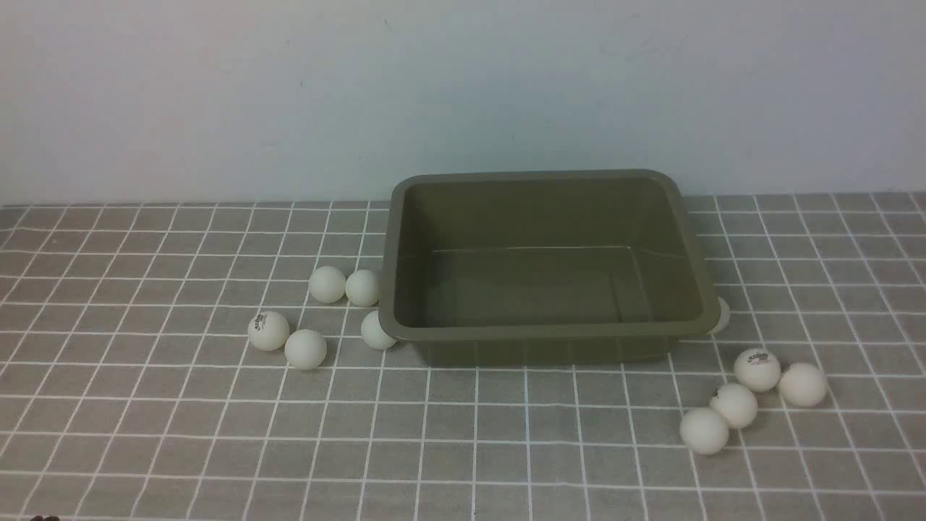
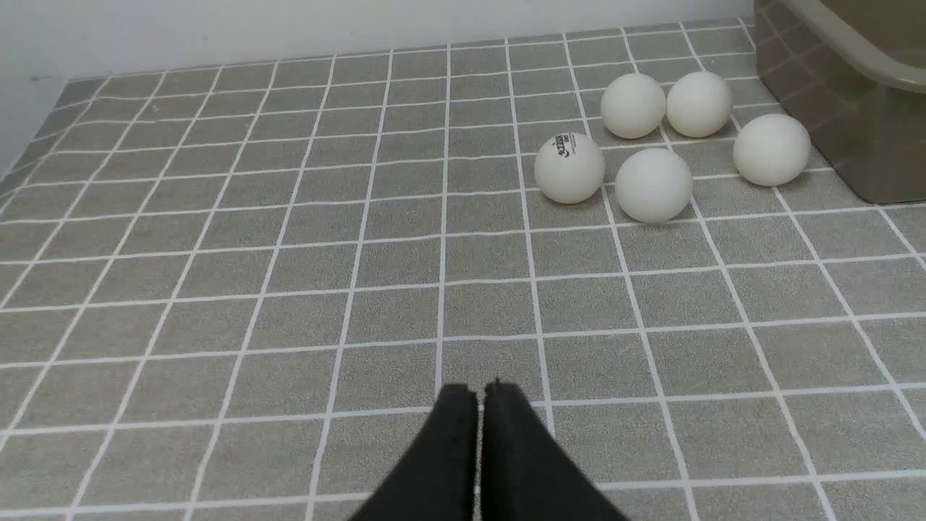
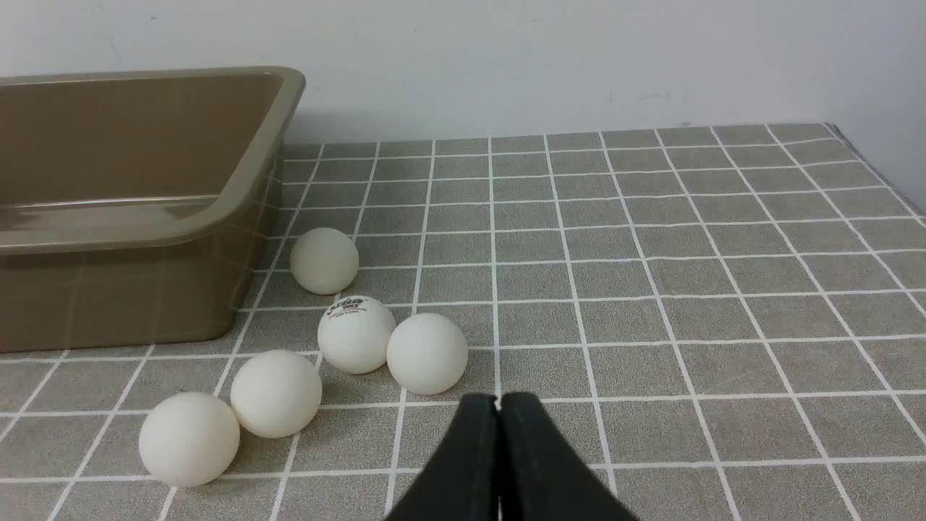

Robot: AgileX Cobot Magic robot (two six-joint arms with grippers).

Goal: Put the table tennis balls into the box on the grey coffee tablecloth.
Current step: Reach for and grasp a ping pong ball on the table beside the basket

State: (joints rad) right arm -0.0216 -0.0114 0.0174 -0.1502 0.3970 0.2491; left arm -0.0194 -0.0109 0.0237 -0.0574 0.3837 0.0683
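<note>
The olive-brown box (image 1: 673, 340) stands empty on the grey coffee tablecloth (image 1: 145, 434), toward the back. Several white table tennis balls (image 1: 305, 349) lie on the cloth at the box's left, and several more (image 1: 733, 405) at its front right. One ball (image 1: 721, 316) peeks out behind the box's right corner. My left gripper (image 2: 480, 391) is shut and empty, well short of the left group of balls (image 2: 653, 184). My right gripper (image 3: 498, 400) is shut too, with nothing in it, well short of the nearest ball (image 3: 427, 353) of the right group. Neither gripper shows in the front view.
A plain pale wall (image 1: 463, 94) rises right behind the cloth's far edge. The cloth's right edge (image 3: 879, 170) shows in the right wrist view. A corner of the box (image 2: 839, 94) shows beside the left balls.
</note>
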